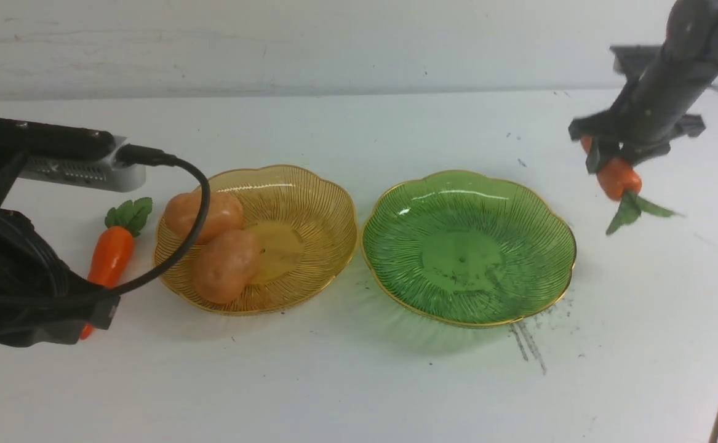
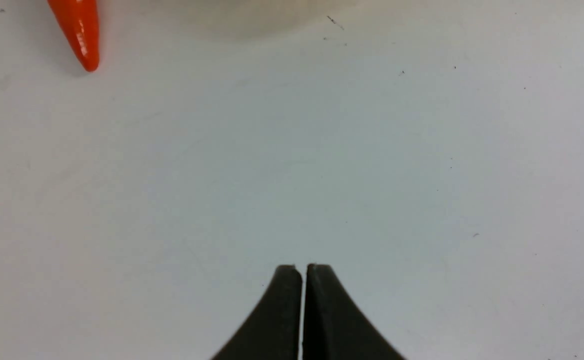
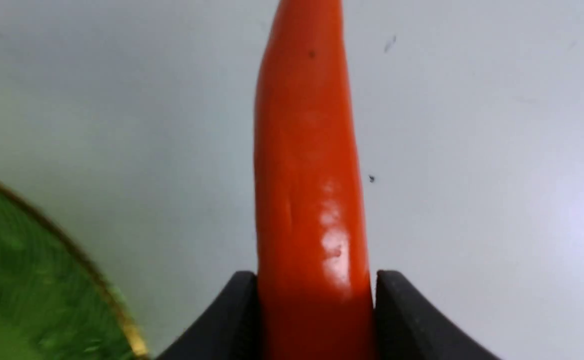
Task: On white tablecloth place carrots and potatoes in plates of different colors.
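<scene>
Right pincer [image 1: 609, 161]: clenched on a carrot [image 1: 619, 178], one jaw pressed against each side of the orange body. Up off the white tablecloth [image 1: 359, 381], the carrot clear of the cloth with it. Green leaves hanging just below the jaws in the front view. In the wrist view, orange body running out past the fingertips and narrowing away from them.

Toward the robot's left of this pincer, near but apart and lower: green plate [image 1: 571, 246], its gold rim showing at the edge of the wrist view. Farther the same way, beyond the green plate and just beside it: yellow plate [image 1: 337, 197]. Inside it, two potatoes [image 1: 226, 266], lying against each other on the side farthest from the right pincer. Black cable [image 1: 197, 203] crossing in front of one potato in the front view.

Left pincer [image 2: 304, 270]: shut tight, tip against tip, over plain cloth; well above the cloth, not touching it. Ahead of those tips and off to one side, well apart from them: pointed end of a second carrot [image 2: 79, 30], lying flat on the cloth. In the front view, same carrot beside the left arm, part of the body hidden behind it, leaves pointing away from the robot. Just outside the yellow plate, on the side away from the green one.
</scene>
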